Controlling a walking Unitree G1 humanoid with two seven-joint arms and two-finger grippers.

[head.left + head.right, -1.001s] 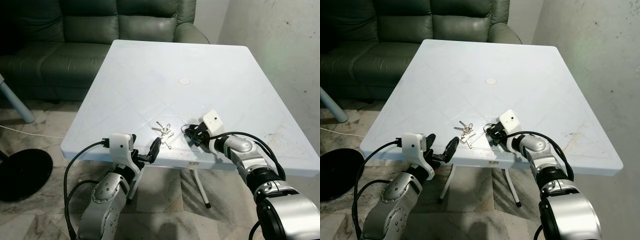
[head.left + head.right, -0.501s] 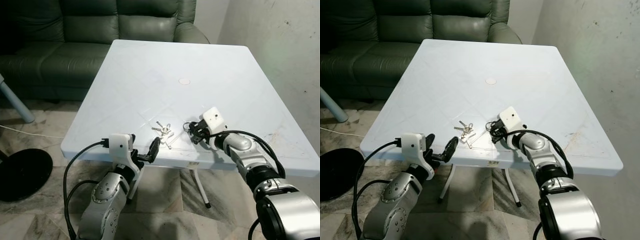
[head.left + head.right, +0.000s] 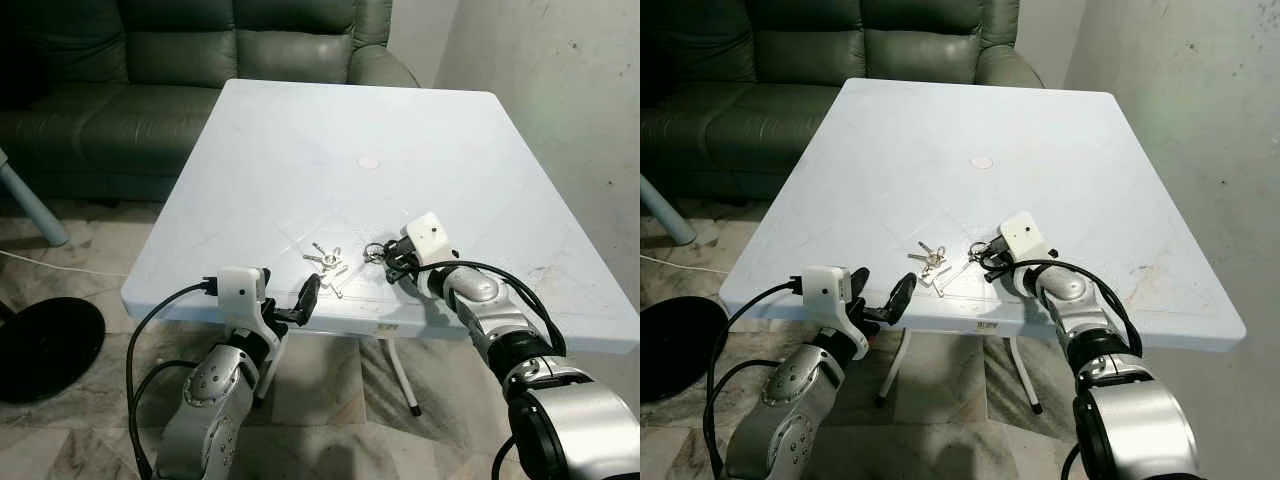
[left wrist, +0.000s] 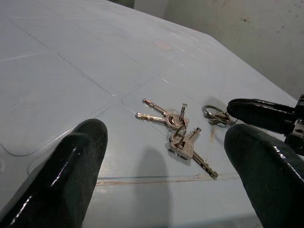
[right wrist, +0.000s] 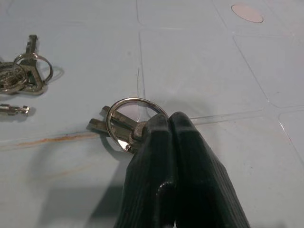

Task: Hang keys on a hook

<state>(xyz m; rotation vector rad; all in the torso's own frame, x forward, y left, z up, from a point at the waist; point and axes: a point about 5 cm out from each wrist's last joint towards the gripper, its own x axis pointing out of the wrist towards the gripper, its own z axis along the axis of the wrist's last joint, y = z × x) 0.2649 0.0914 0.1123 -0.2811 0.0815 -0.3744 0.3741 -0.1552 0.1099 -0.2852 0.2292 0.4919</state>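
Observation:
A loose bunch of silver keys (image 3: 327, 262) lies on the white table (image 3: 300, 130) near its front edge, and shows up close in the left wrist view (image 4: 178, 128). Just right of it, my right gripper (image 3: 388, 258) is shut on a second key ring (image 5: 127, 122) with small keys, low over the table top; its two black fingers (image 5: 156, 142) are pressed together on the ring's edge. My left gripper (image 3: 310, 296) hovers at the table's front edge, below and in front of the bunch, with its fingers (image 4: 78, 156) spread wide and nothing between them.
A dark green sofa (image 3: 190, 70) stands behind the table, and a bare wall (image 3: 560, 90) runs along the right. A round plug (image 3: 369, 161) sits in the table's middle. A black round base (image 3: 40, 345) and a pale pole (image 3: 30, 205) are on the floor at the left.
My right gripper has slid a little farther onto the table, taking the key ring with it. The left arm has not moved.

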